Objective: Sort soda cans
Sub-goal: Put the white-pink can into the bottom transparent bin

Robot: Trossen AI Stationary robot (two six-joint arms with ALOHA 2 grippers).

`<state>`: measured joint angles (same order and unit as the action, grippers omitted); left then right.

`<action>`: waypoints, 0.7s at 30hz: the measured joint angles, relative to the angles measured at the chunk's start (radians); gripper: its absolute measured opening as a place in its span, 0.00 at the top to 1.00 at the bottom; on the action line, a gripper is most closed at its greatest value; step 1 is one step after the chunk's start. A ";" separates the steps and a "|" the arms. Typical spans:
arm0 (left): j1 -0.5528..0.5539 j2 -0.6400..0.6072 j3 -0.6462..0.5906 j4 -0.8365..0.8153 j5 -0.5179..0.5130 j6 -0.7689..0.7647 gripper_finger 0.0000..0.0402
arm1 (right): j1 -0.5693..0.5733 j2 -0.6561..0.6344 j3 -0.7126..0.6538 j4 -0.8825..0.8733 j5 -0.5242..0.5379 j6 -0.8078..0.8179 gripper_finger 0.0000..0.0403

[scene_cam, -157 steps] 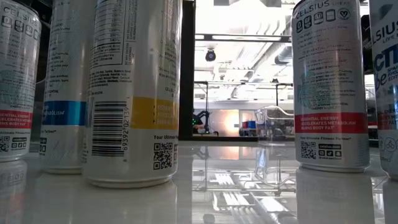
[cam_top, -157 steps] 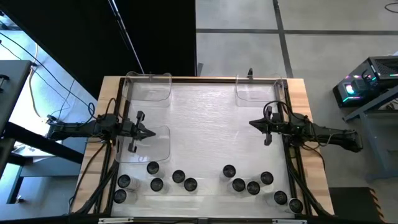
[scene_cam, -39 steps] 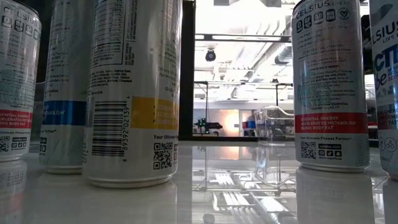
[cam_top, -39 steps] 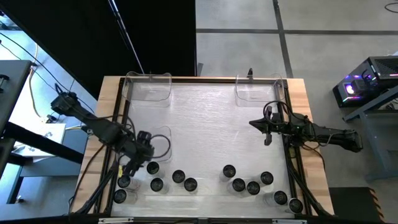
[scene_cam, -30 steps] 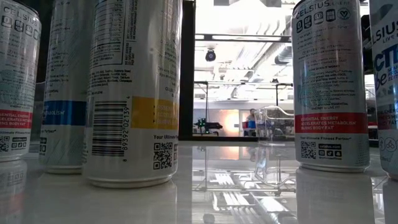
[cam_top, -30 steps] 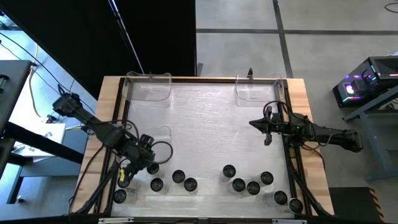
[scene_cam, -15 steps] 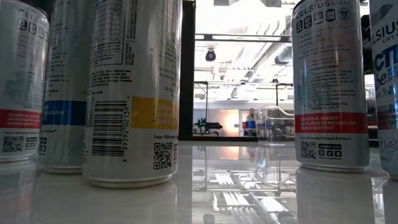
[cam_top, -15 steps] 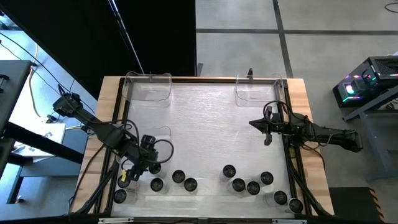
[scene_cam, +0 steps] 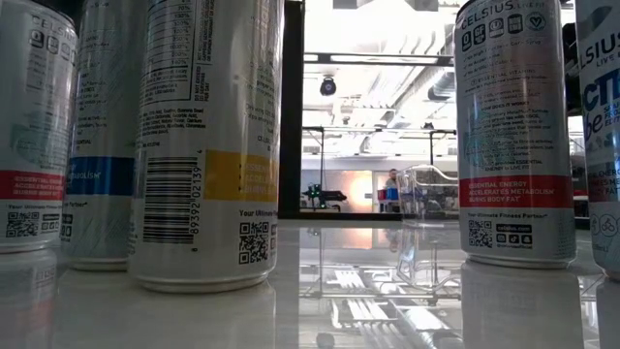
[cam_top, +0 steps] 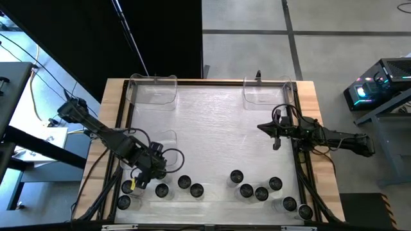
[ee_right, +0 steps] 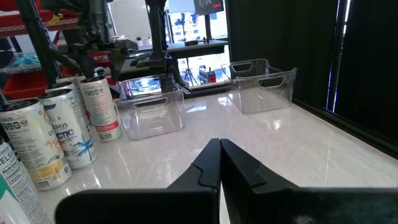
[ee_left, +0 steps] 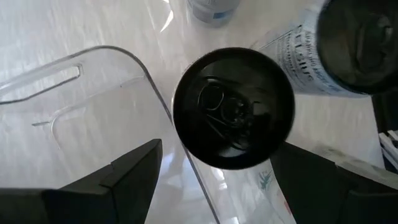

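Note:
Several soda cans stand upright on the white table near its front edge, in a left cluster and a right cluster. My left gripper points down over the left cluster, open. In the left wrist view its fingers stand on either side of one can's dark top, with a gap on both sides. In the high view the gripper hides that can. My right gripper waits level at the table's right side, shut on nothing.
A clear tray lies right beside the can under my left gripper, and another can stands close on its other side. Two more clear trays sit at the far edge. Tall cans fill the low view.
My left gripper has moved toward the table's front edge and a little down, over a can in the left cluster, and has opened. In the low view the red-banded can at the far left has shifted slightly to the right.

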<state>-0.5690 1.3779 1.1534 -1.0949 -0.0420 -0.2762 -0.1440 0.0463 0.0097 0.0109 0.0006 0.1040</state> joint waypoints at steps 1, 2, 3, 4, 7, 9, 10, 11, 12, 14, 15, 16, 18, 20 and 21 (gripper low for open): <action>-0.001 0.009 0.000 -0.001 -0.010 -0.018 0.27 | 0.000 0.000 0.000 0.000 0.000 0.000 1.00; -0.001 0.018 0.000 -0.002 -0.014 -0.030 0.27 | 0.000 0.000 0.000 0.000 0.000 0.000 1.00; 0.000 0.027 0.000 -0.002 -0.014 -0.032 0.27 | 0.000 0.000 0.000 0.000 0.000 0.000 1.00; 0.000 0.034 0.000 -0.003 -0.015 -0.033 0.27 | 0.000 0.000 0.000 0.000 0.000 0.000 1.00; 0.000 0.040 0.000 -0.002 -0.014 -0.028 0.27 | 0.000 0.000 0.000 0.000 0.000 0.000 1.00; 0.000 0.040 0.000 -0.003 -0.001 -0.028 0.27 | 0.000 0.000 0.000 0.000 0.000 0.000 1.00; 0.000 0.035 0.000 -0.004 0.002 -0.028 0.27 | 0.000 0.000 0.000 0.000 0.000 0.000 1.00; -0.001 0.031 0.000 -0.005 0.003 -0.028 0.27 | 0.000 0.000 0.000 0.000 0.000 0.000 1.00; -0.001 0.026 0.000 -0.006 0.003 -0.028 0.27 | 0.000 0.000 0.000 0.000 0.000 0.000 1.00; -0.001 0.018 0.000 -0.007 0.007 -0.010 0.27 | 0.000 0.000 0.000 0.000 0.000 0.000 1.00; -0.001 0.015 0.000 -0.006 0.009 0.004 0.27 | 0.000 0.000 0.000 0.000 0.000 0.000 1.00; -0.001 0.010 0.000 -0.007 0.009 0.020 0.27 | 0.000 0.000 0.000 0.000 0.000 0.000 1.00; -0.001 0.005 0.000 -0.006 0.011 0.041 0.27 | 0.000 0.000 0.000 0.000 0.000 0.000 1.00; 0.002 0.006 0.000 -0.006 0.011 0.042 0.27 | 0.000 0.000 0.000 0.000 0.000 0.000 1.00; 0.005 0.008 0.000 -0.005 0.013 0.043 0.27 | 0.000 0.000 0.000 0.000 0.000 0.000 1.00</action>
<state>-0.5642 1.3859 1.1534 -1.1002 -0.0292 -0.2335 -0.1436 0.0463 0.0101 0.0109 0.0006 0.1040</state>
